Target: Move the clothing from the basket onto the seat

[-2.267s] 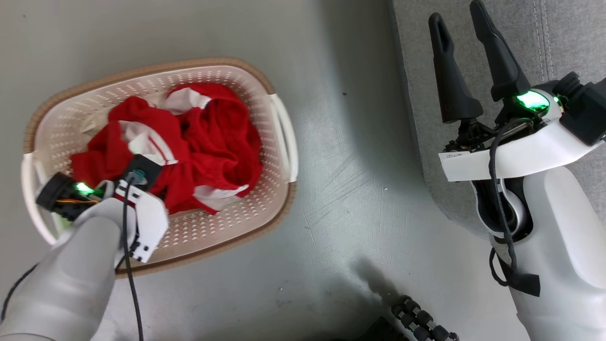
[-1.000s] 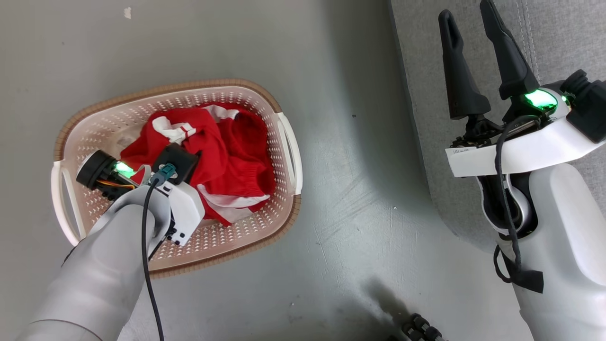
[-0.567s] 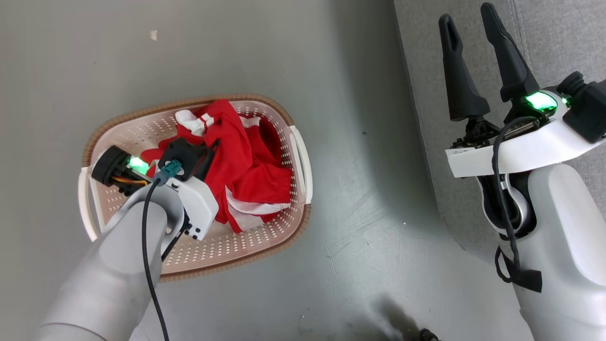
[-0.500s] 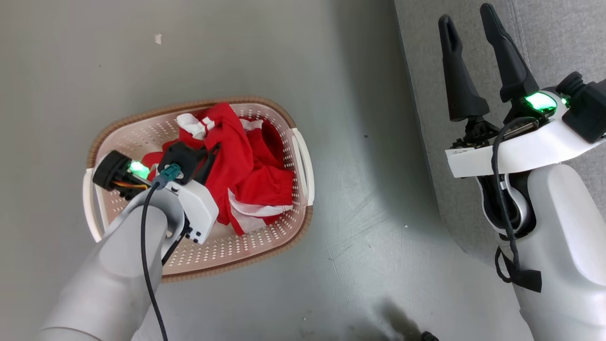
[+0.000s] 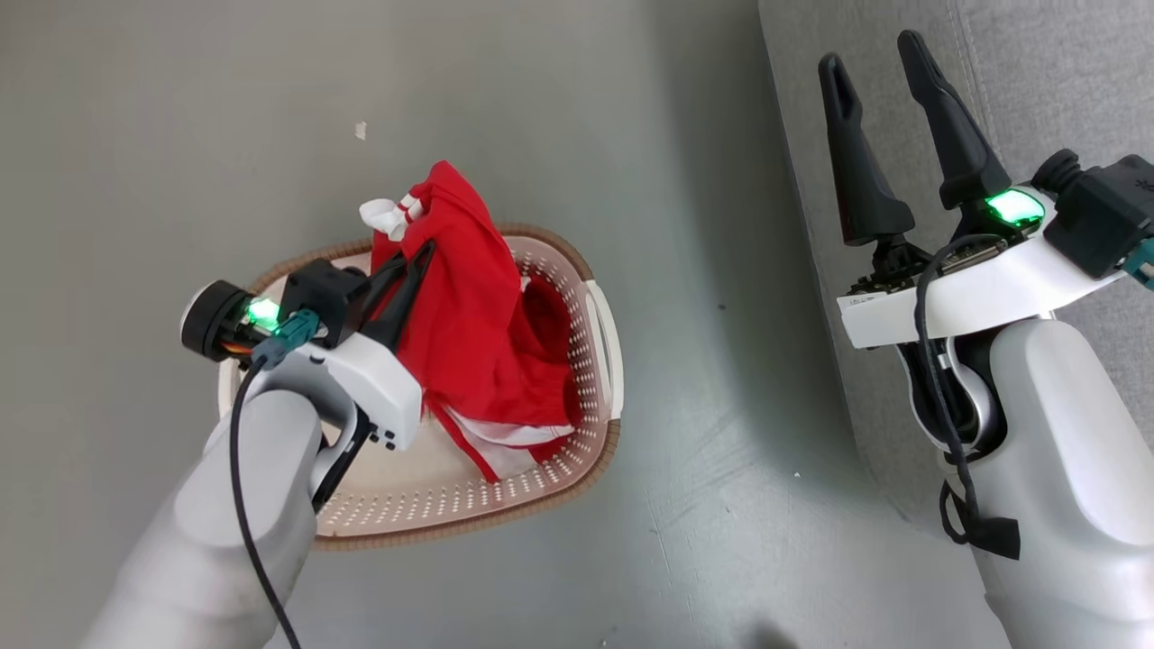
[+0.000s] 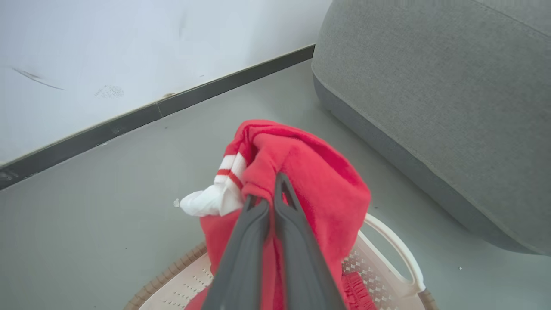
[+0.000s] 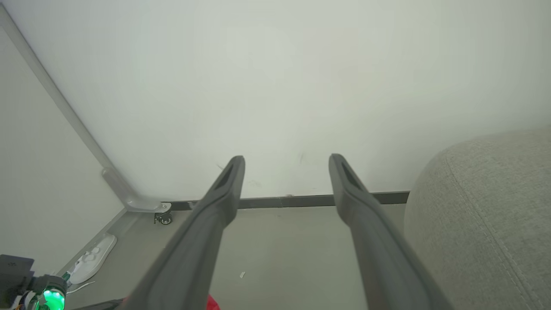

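Observation:
A bright red garment [image 5: 469,306] with white striped trim hangs from my left gripper [image 5: 424,248], which is shut on its upper fold above the cream basket [image 5: 559,469] on the floor. Its lower end still drapes into the basket. The left wrist view shows the fingers [image 6: 258,215] pinched together with the red clothing [image 6: 318,181] bunched over their tips [image 6: 269,193]. My right gripper [image 5: 870,59] stands open and empty over the grey seat [image 5: 1037,81], which lies to the basket's right. In the right wrist view that gripper [image 7: 286,161] points at the wall, the seat [image 7: 486,206] beside it.
Grey floor [image 5: 703,496] separates the basket from the seat. A white wall with a dark baseboard [image 6: 129,120] runs behind. A white shoe-like object [image 7: 92,256] and a caster foot [image 7: 161,218] lie near the wall corner.
My left gripper has risen out of the basket, pulling the red garment up with it. The head camera has shifted, so the basket sits lower and further right in the picture. The right arm has risen too.

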Robot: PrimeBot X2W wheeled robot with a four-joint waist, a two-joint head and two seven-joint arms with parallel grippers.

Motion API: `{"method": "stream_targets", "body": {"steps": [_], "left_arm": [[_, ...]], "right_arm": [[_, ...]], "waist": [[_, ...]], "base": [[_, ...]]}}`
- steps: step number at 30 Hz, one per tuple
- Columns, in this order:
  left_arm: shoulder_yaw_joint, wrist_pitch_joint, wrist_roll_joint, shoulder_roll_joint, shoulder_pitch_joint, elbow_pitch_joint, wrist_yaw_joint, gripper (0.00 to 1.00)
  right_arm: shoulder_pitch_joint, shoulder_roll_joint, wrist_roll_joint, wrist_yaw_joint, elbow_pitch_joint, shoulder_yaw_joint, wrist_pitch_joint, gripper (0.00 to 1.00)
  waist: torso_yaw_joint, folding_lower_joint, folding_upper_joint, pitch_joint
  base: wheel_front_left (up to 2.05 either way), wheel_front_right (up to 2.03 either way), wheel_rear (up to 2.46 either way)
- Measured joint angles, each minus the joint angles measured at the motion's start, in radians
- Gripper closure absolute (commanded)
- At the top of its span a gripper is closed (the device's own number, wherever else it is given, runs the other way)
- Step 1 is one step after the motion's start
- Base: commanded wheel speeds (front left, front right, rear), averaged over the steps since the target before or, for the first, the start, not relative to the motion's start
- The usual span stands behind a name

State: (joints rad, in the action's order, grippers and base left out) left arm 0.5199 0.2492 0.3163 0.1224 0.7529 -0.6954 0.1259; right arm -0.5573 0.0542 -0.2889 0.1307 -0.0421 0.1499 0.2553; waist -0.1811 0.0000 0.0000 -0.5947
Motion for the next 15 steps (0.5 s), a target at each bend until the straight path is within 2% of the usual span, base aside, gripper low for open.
{"method": "stream_targets", "body": {"steps": [15], "left_arm": [[-0.08, 0.0, 0.011, 0.02, -0.121, 0.21, 0.0, 1.0]], "right_arm": [[0.042, 0.005, 0.026, 0.0, -0.048, 0.04, 0.0, 0.0]], "waist": [[0.044, 0.0, 0.0, 0.119]], "base": [[0.0, 0.0, 0.0]]}}
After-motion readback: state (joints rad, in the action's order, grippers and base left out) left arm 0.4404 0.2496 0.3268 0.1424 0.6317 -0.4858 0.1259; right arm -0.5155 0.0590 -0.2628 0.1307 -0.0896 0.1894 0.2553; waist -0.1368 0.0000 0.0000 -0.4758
